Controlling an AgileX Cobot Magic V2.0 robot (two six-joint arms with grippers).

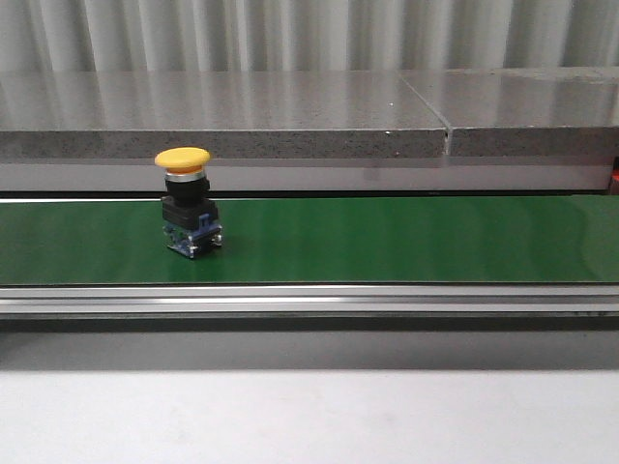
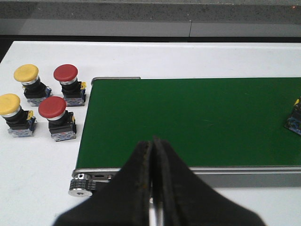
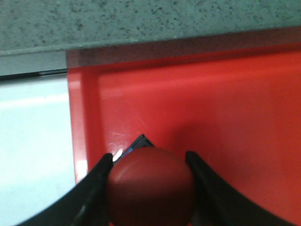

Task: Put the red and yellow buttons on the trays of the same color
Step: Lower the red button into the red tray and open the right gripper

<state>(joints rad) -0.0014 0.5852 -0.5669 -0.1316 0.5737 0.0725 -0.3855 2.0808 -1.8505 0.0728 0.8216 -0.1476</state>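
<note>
A yellow button (image 1: 183, 159) stands upright on the green belt (image 1: 387, 237), left of centre; its base shows at the belt's edge in the left wrist view (image 2: 295, 117). Beside the belt's end stand two red buttons (image 2: 65, 74) (image 2: 52, 108) and two yellow buttons (image 2: 26, 73) (image 2: 9, 104) on the white table. My left gripper (image 2: 153, 142) hangs shut and empty over the belt's near rail. My right gripper (image 3: 149, 157) is shut on a red button (image 3: 150, 186), held over the red tray (image 3: 211, 103) near its corner. No yellow tray is in view.
A grey stone ledge (image 1: 290, 116) runs behind the belt. The belt's metal rail (image 1: 309, 300) and end roller (image 2: 81, 184) border the white table (image 2: 37, 160). The red tray's rim (image 3: 82, 122) lies next to a white surface.
</note>
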